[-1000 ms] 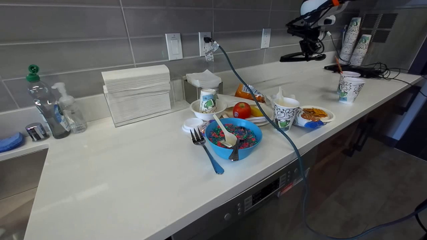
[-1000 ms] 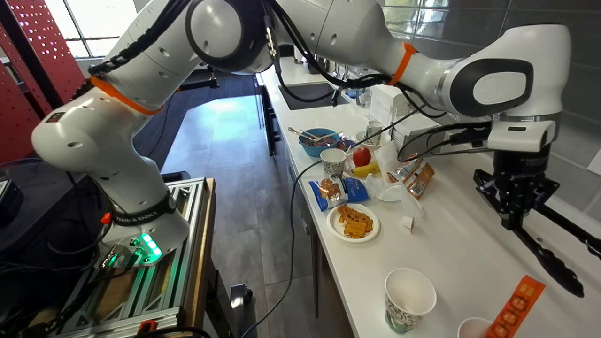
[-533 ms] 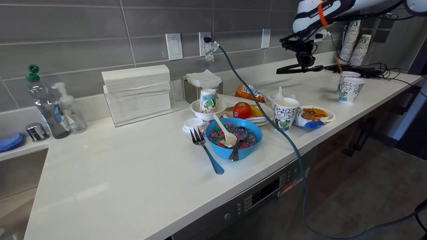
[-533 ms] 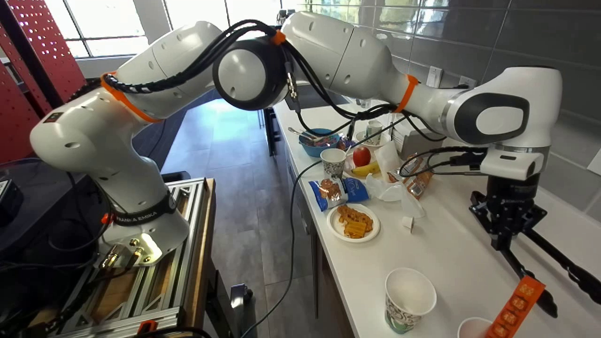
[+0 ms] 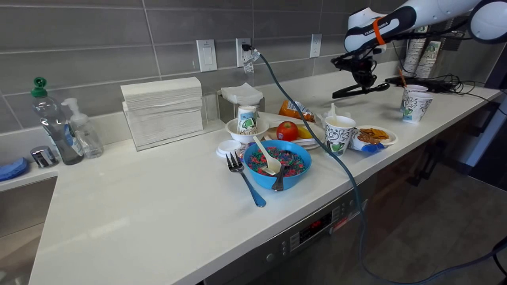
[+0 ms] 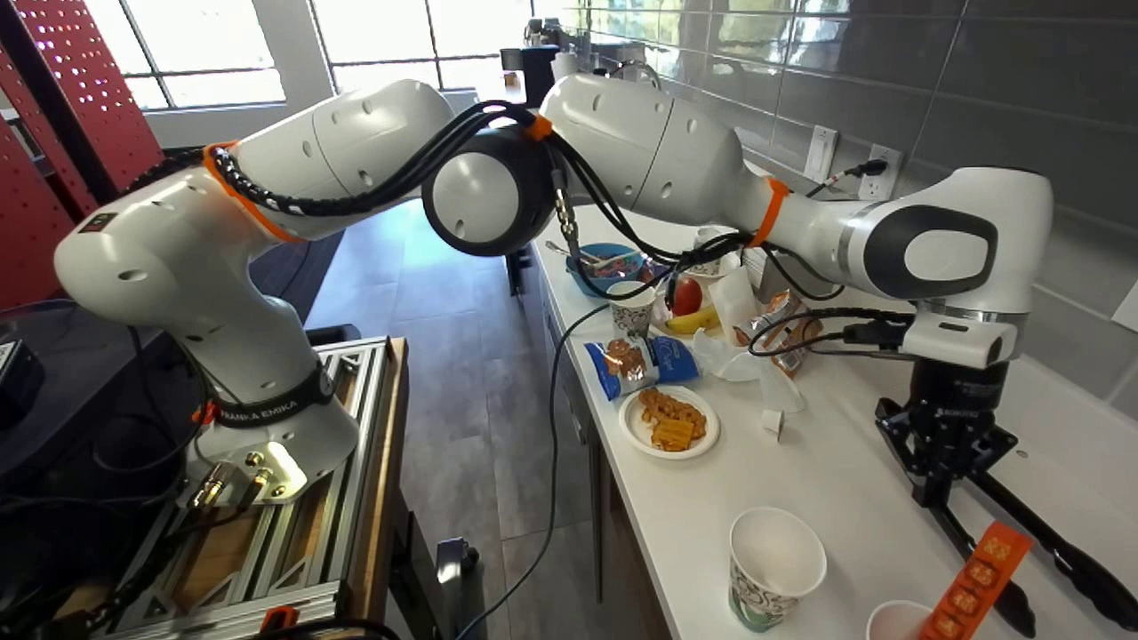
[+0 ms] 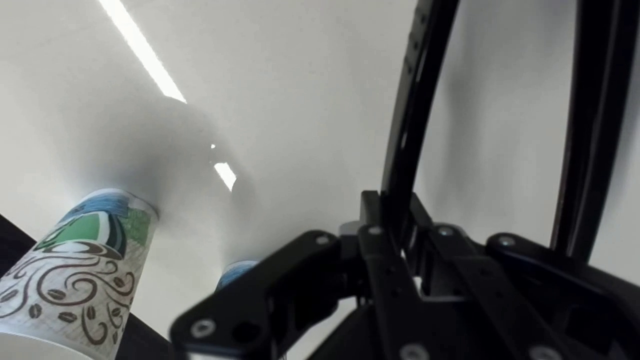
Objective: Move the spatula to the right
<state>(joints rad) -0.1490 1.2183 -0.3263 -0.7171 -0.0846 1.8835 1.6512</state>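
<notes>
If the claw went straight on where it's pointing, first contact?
The white countertop beneath, it seems, though the black utensil gripped in the claw may well touch it first; clearance is hard to judge.

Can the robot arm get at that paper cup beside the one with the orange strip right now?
Probably not directly: the tool appears shut on a long black utensil, which would likely need setting down first. Otherwise the paper cup looks graspable, upright and uncovered.
</notes>
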